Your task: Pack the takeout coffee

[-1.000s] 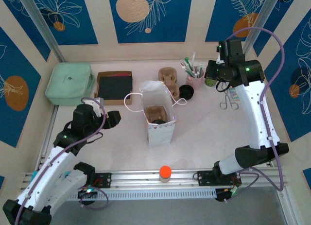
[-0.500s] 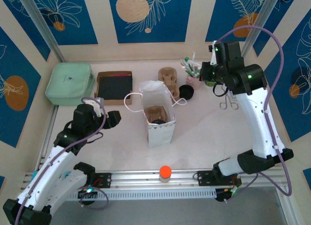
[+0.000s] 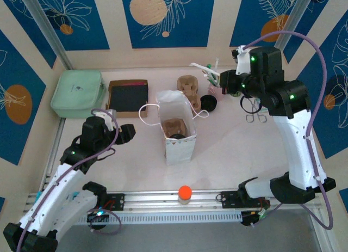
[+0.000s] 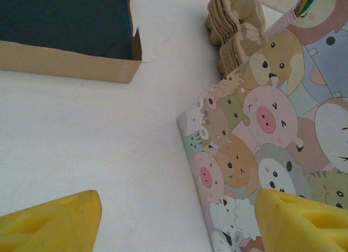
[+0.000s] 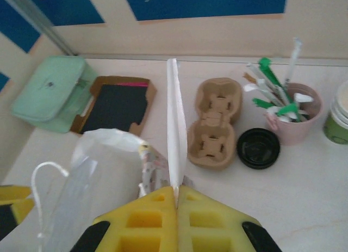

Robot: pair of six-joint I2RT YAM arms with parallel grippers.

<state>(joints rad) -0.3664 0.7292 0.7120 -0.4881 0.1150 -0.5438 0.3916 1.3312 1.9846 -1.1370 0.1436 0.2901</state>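
At the right fingers (image 5: 166,207): clamped shut on the lower end of a white wrapped straw (image 5: 173,121), probably meant to go into the bag (image 5: 109,154) with the drink. Sticks straight out past the tips, above the spare carriers (image 5: 215,124) on the worktop (image 5: 304,208), the pink cup (image 5: 296,118) of straws off to one side.

At the left fingers (image 4: 60,222): spread wide, gripping nothing, parked just beside the bag's cartoon-printed side, seemingly ready to steady it.

Further out, inside the open bag: the coffee (image 3: 176,135), seated in a carrier (image 3: 173,124). Shows from above as a round black lid, so judged upright, long axis vertical, lid pointing up at the bag's mouth.
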